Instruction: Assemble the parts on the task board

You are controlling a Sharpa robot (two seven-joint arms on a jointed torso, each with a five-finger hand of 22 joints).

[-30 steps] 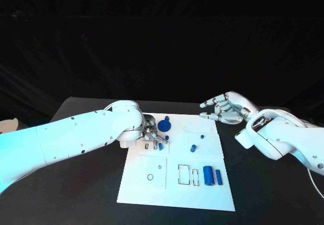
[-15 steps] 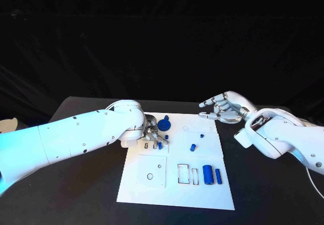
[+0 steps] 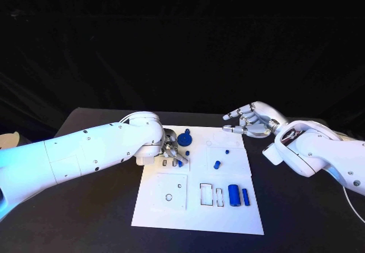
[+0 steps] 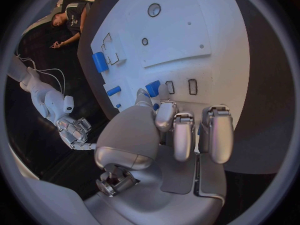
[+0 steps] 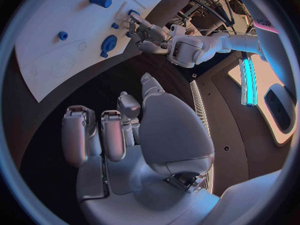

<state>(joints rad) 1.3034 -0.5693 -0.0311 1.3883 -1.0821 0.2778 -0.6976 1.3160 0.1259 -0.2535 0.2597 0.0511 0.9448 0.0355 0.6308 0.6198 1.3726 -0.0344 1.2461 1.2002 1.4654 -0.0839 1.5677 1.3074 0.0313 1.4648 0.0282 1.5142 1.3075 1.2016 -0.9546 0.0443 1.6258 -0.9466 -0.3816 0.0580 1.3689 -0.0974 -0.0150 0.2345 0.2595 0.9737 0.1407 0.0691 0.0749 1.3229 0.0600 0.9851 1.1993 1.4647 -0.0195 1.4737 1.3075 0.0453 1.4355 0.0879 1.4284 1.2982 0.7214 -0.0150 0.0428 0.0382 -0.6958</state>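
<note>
The white task board (image 3: 199,211) lies in the middle of the black table. My left hand (image 3: 172,151) is low over its far left part, and the thumb and a finger are close to a small blue part (image 3: 180,164) (image 4: 152,88) beside two empty slots (image 4: 192,86). A round blue part (image 3: 185,140) sits just behind that hand. Two short blue parts (image 3: 227,153) (image 3: 217,165) are mid-board, and two blue cylinders (image 3: 233,193) (image 3: 246,196) lie beside outlined slots (image 3: 207,194). My right hand (image 3: 251,122) hovers above the board's far right corner, fingers half-curled and apart, holding nothing.
Black table (image 3: 304,221) surrounds the board on all sides. A raised white plate with two small holes (image 3: 170,192) takes up the board's near left part. My right forearm (image 3: 319,155) stretches over the table to the right of the board.
My right hand has not moved. The left hand stays close to the small blue part at the slots.
</note>
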